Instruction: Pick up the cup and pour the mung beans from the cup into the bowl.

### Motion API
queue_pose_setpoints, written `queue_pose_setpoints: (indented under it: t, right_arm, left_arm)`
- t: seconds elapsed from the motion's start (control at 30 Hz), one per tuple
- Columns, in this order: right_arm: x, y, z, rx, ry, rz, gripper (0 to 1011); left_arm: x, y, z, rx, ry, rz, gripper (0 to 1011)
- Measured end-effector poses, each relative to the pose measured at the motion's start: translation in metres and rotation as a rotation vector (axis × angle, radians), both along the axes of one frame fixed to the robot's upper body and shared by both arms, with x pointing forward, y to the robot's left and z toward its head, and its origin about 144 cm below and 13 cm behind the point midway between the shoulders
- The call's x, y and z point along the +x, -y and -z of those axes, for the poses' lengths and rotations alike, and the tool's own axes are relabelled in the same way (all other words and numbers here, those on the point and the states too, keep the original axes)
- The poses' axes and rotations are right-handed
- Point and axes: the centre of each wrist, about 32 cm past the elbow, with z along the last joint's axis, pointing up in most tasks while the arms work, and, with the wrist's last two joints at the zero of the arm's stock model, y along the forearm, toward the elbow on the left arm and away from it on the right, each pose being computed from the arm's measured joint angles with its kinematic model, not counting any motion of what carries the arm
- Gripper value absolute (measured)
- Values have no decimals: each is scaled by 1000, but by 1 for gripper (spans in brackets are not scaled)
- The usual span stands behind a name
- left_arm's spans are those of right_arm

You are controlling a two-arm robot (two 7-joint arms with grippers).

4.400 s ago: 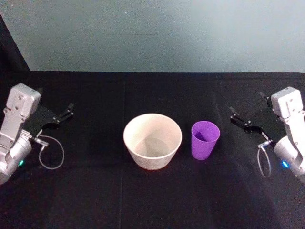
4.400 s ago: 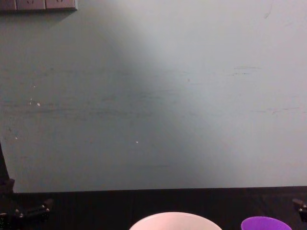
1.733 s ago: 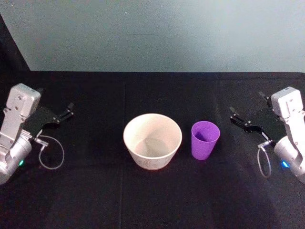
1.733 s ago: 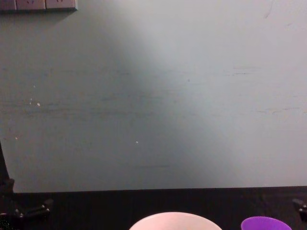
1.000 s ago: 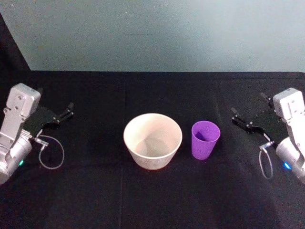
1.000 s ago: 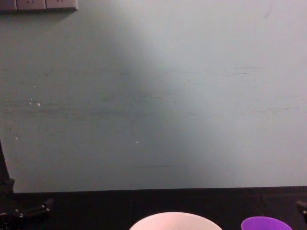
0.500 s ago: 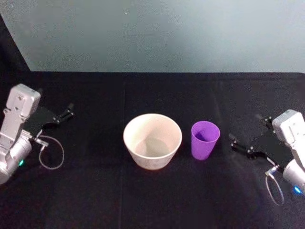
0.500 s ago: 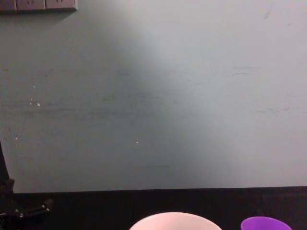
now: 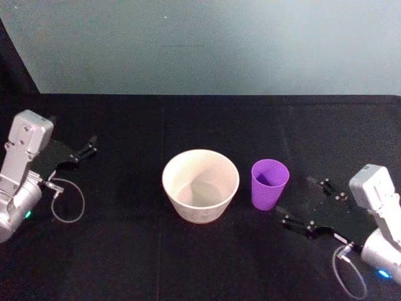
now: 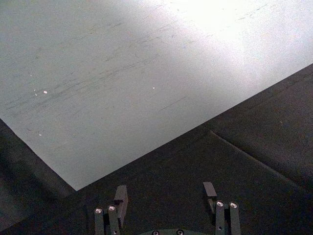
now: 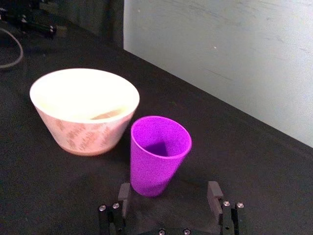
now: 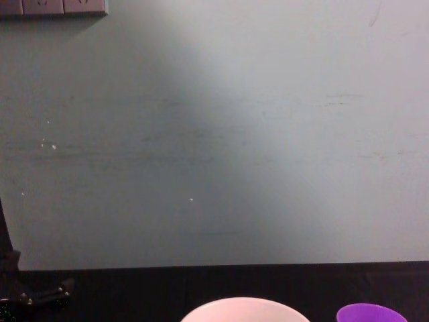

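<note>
One arm is at work: the right gripper [image 9: 305, 204] has swung in and forward from the far right and now sits just beside the cup [image 9: 270, 184], jaws wide apart and empty, framing its base. That looks like the approach to the grasp; nothing is lifted yet. The cup stands upright just right of the bowl [image 9: 200, 185], both unmoved. The left gripper [image 9: 83, 150] stays parked far left, open and empty.

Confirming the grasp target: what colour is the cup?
Bright purple; the cup shows best in the right wrist view.
</note>
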Motion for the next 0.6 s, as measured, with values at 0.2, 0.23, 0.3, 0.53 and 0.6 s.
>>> queue_pose_setpoints:
  t: [0.2,0.23,0.3,0.53,0.6]
  right_arm:
    - [11,-9,8,49,-8,-13,1003]
    - [14,-11,10,64,-13,-14,1003]
    - [19,-14,12,80,-15,-15,1003]
    - [33,-23,23,174,-36,-5,1003]
    - [35,-24,25,192,-41,-2,1003]
  left_arm:
    - [0,0,0,0,0,0,1000]
    - [0,0,0,0,0,0,1000]
    - [0,0,0,0,0,0,1000]
    - [0,0,0,0,0,0,1000]
    - [0,0,0,0,0,0,1000]
